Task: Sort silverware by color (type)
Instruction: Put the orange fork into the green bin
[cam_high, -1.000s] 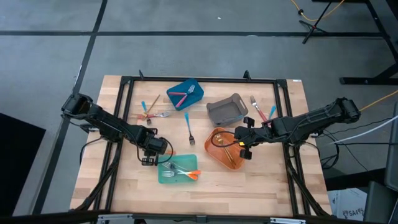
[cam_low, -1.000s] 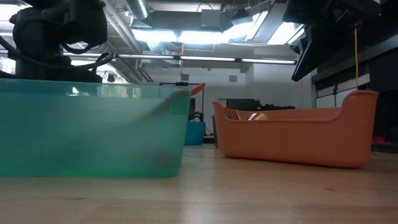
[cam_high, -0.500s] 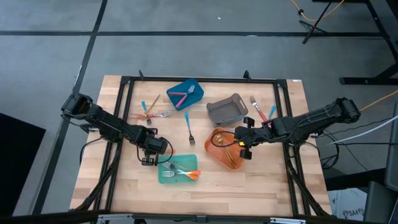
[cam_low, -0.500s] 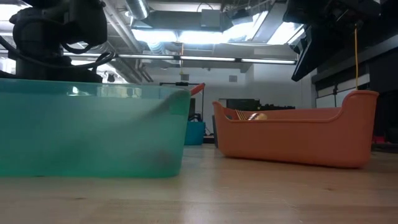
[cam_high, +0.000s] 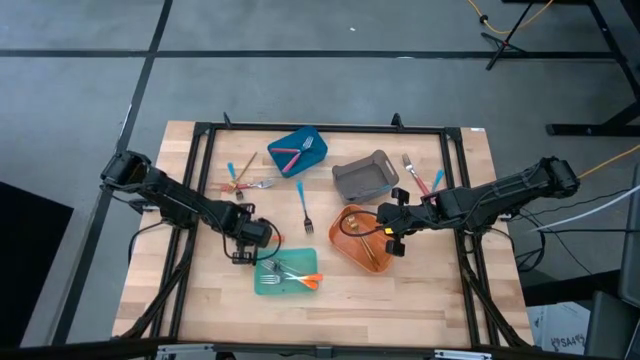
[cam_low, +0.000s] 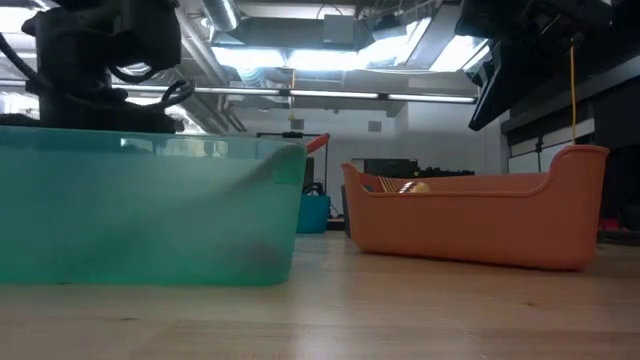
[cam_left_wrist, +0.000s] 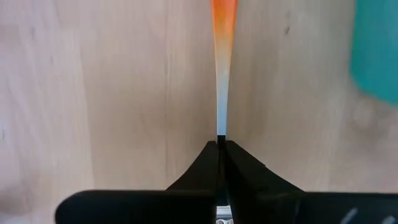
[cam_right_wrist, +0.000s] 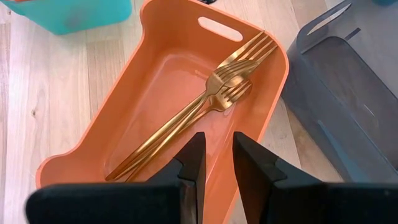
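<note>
1. Orange-handled utensil (cam_left_wrist: 222, 74) was pinched by its silver end in the closed left hand (cam_left_wrist: 221, 144), over the desk (cam_high: 330, 300) beside the teal bin (cam_high: 285, 275).
2. Gold forks (cam_right_wrist: 205, 109) lay in the orange bin (cam_right_wrist: 93, 143).
3. Right hand (cam_right_wrist: 214, 152) hung above them, fingers slightly apart, empty.

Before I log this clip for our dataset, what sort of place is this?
Probably a robotics lab or workshop: a wooden table on grey flooring, exposed ceiling ducts and strip lights, and cabled equipment stands nearby.

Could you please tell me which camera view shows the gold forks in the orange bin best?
The right wrist view: the gold forks lie close and unobstructed. The high view shows them tiny; the low view shows only a glimpse above the orange bin rim; the left wrist view shows none.
</note>
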